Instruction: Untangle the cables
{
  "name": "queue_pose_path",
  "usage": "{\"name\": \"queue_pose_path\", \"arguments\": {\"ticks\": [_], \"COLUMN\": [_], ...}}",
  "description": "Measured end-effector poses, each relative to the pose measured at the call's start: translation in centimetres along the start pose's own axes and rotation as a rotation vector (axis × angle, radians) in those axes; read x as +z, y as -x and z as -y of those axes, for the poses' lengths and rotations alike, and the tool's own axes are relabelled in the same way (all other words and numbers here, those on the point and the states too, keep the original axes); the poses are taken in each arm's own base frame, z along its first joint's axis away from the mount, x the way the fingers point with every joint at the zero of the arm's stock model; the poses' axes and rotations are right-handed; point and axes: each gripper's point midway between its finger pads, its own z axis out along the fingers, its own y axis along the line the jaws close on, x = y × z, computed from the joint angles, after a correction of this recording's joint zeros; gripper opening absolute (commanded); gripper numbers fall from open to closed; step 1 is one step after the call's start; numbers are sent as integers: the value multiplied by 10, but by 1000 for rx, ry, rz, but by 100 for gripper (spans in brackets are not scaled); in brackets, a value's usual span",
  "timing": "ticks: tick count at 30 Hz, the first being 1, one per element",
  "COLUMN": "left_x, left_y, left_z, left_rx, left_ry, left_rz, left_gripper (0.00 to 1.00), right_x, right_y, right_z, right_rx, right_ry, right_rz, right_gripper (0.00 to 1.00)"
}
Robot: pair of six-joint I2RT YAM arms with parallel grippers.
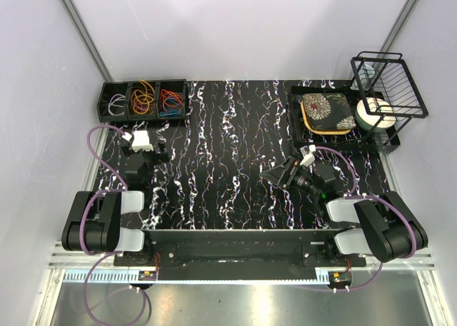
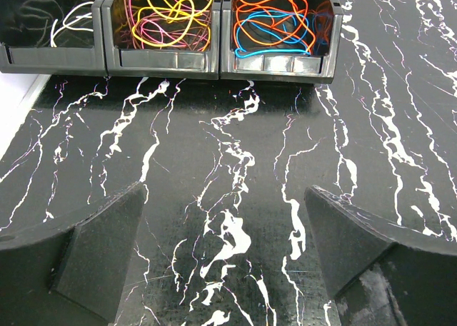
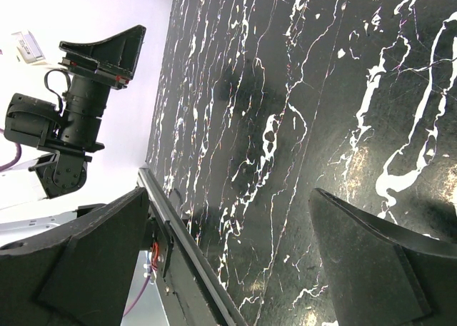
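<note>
The cables lie in three black bins at the table's far left. The left bin holds whitish-grey loops (image 1: 114, 106) (image 2: 64, 23). The middle bin holds yellow-orange and pink loops (image 1: 143, 96) (image 2: 168, 16). The right bin holds red-orange and blue loops (image 1: 171, 100) (image 2: 275, 23). My left gripper (image 1: 146, 153) (image 2: 223, 251) is open and empty, low over the bare marbled table, a short way in front of the bins. My right gripper (image 1: 278, 175) (image 3: 228, 258) is open and empty over the table's right-centre, pointing left.
A black tray (image 1: 296, 126) at the back right holds a floral cloth pad (image 1: 327, 112). A black wire rack (image 1: 389, 83) stands over a white roll (image 1: 375, 113). A black rail (image 1: 243, 237) runs along the near edge. The left arm shows in the right wrist view (image 3: 78, 105).
</note>
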Motion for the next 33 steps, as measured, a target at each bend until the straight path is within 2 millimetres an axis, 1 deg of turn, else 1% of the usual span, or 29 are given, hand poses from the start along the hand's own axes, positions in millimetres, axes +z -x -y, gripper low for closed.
{"name": "queue_pose_path", "arguments": {"ticks": [17,22,26,28,29,31,33], "left_x": [0,0,0,0,0,0,0], "left_y": [0,0,0,0,0,0,0], "left_z": [0,0,0,0,0,0,0], "left_rx": [0,0,0,0,0,0,0], "left_ry": [0,0,0,0,0,0,0], "left_rz": [0,0,0,0,0,0,0], "left_gripper": [99,99,99,99,99,99,99], "right_x": [0,-1,-1,-1,-2,-7,-17], "right_y": [2,8,12,18,25,44,70], "right_z": [1,4,11,9,6,-3,-12], "right_rx": [2,4,-3,-21,-35,-78,-130], "right_ry": [-8,-43,-125,-175,-200,-249,-314], "right_rz": [10,46,73,86,103,162,249], "right_gripper": [100,100,100,100,100,99,100]}}
